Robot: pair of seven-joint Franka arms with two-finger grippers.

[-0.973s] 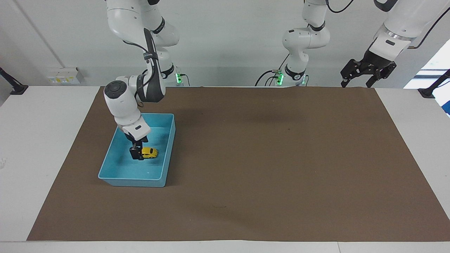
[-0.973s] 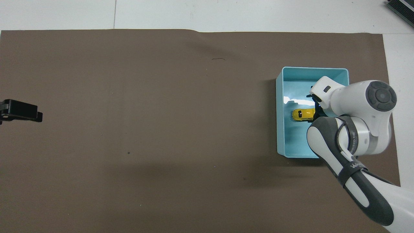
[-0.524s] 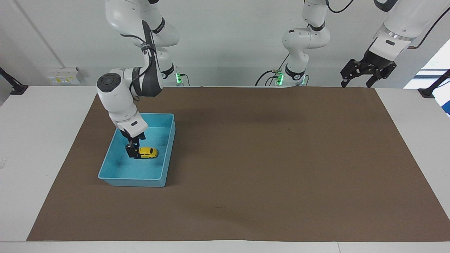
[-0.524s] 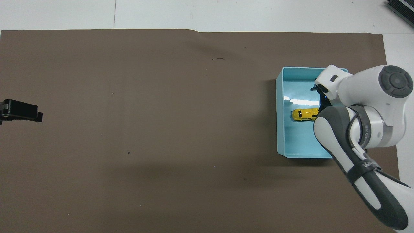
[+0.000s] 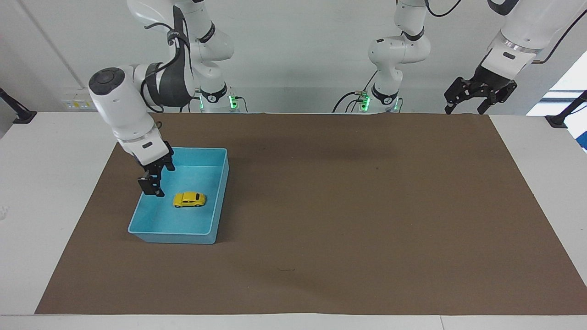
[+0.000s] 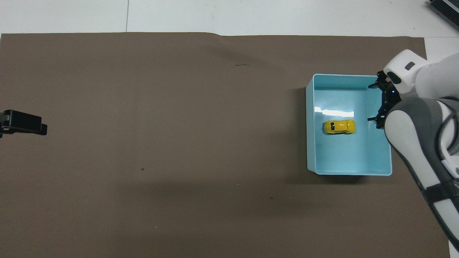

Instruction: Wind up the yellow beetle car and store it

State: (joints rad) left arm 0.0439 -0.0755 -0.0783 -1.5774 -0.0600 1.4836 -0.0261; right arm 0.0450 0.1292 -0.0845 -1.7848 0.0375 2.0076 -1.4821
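Yellow beetle car [image 5: 189,200] in blue bin [image 5: 215,215] | right claw [image 5: 150,185] wide, empty | left claw [image 5: 477,94] wide

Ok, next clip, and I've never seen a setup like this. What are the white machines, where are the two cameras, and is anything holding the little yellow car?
The white machines are two robot arms, each ending in a two-finger gripper. One picture faces them from across the table; the other looks down from above their own end, so the sides are swapped between them. A brown mat covers the table. On it stands a blue bin, toward the right arm's end, with the yellow beetle car lying inside on its wheels. Nothing holds the car. The right gripper hangs open over the bin's edge, apart from the car. The left gripper waits open in the air at the left arm's end.
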